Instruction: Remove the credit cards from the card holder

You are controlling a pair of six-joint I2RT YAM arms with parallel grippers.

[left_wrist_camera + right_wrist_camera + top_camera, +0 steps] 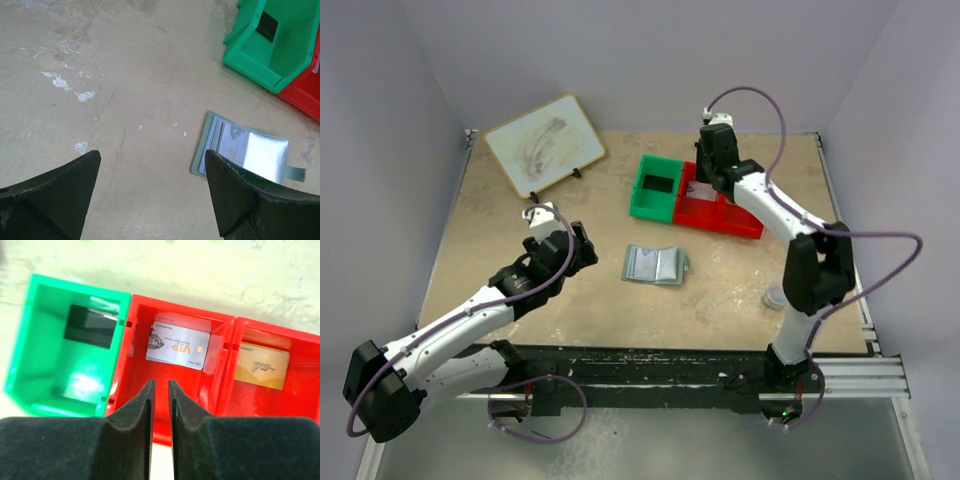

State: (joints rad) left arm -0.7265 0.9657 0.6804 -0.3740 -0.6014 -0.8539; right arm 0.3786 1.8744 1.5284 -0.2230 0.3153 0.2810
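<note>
Beneath the barely parted, empty right gripper (161, 386), the red bin (131, 390) holds a white card (177, 345).

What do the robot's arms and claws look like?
The left arm and right arm have white shells with black joints, and a thin purple cable loops along each. The left claw has dark, wedge-shaped fingers. The right claw has matte black ones that taper to thin tips.

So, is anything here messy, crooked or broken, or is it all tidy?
Nothing looks broken. The table has white flaky smears, the small whiteboard at the far left is smudged grey, and the white card lies slightly crooked in its red bin. The card holder lies open.
</note>
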